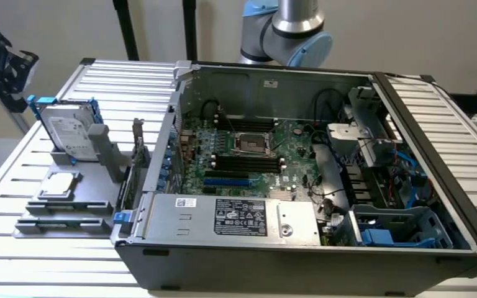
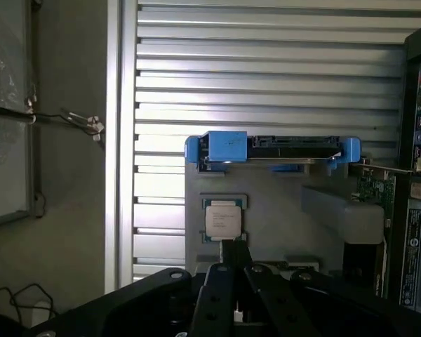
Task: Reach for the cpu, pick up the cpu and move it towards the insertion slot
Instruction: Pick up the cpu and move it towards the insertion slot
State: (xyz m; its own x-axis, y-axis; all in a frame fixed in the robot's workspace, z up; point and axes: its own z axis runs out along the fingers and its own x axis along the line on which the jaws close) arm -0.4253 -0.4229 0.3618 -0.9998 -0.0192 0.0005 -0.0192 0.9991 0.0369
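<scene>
Cpu (image 2: 222, 219) is not in my grasp: my gripper (image 2: 236, 247) has its black fingers (image 2: 217, 295) drawn together with nothing between them. In the wrist view the tips line up with the near edge of the chip, but I cannot tell how high above it they hang. My gripper shows in the exterior view as a black shape at the upper left edge.

I take the grey holder (image 1: 97, 158) as the reference for all places. The cpu lies flat in a square recess of the holder, silvery top upward, with a pale rim around it. On the same holder, behind the cpu as the exterior view shows it, the hard drive (image 1: 66, 127) stands on its edge in a blue frame. The holder rests on the slatted metal table (image 1: 10, 164).

Just beside the holder, at the exterior view's right of it, the computer case lies open with its board facing up. The insertion slot (image 1: 253, 143) is inside this case, a square metal frame with a dark centre, well apart from the holder. The long black memory slots (image 1: 243, 164) are just beside the insertion slot, a little nearer to the front of the case
</scene>
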